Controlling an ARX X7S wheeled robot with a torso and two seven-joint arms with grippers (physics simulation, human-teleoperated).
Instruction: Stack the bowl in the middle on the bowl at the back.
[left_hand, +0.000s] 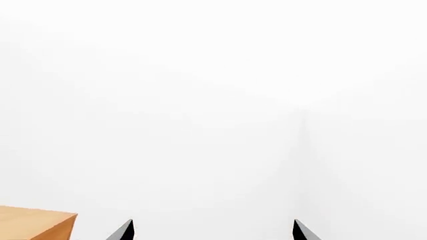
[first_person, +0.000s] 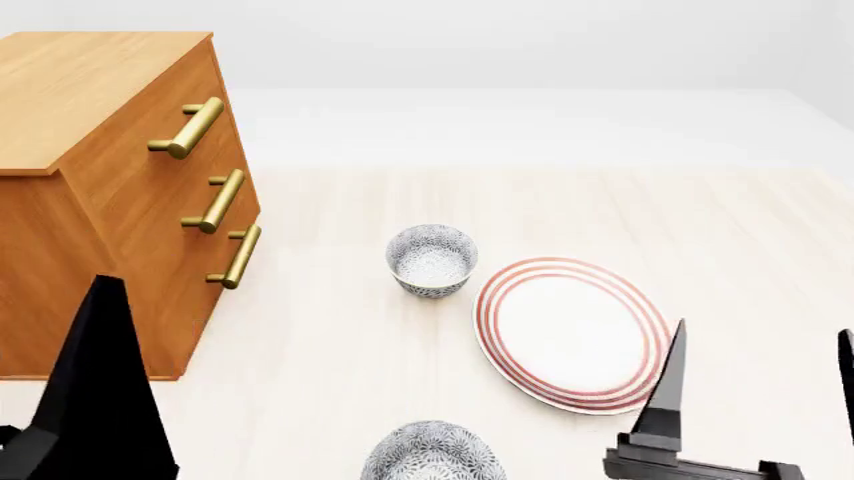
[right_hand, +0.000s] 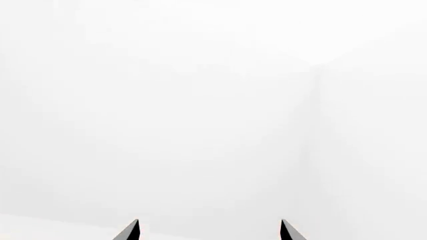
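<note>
grey-patterned bowl in the middle sits mid-table, touching nothing. we hold our left gripper and right gripper spread wide, both empty.

Head camera high above the table; both wrist cameras aimed outward toward blank white walls.

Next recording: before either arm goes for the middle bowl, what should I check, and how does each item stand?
1. Left gripper open and empty: ok.
2. Right gripper open and empty: ok.
3. Back bowl upright with nothing inside: ok.
4. Middle bowl fully in view: not ok, the head view's lower edge cuts it off.
5. Either gripper at the middle bowl: not ok, both are raised and the wrist views show no bowl.
6. Plate apart from the back bowl: ok, a small gap shows between their edges.
</note>
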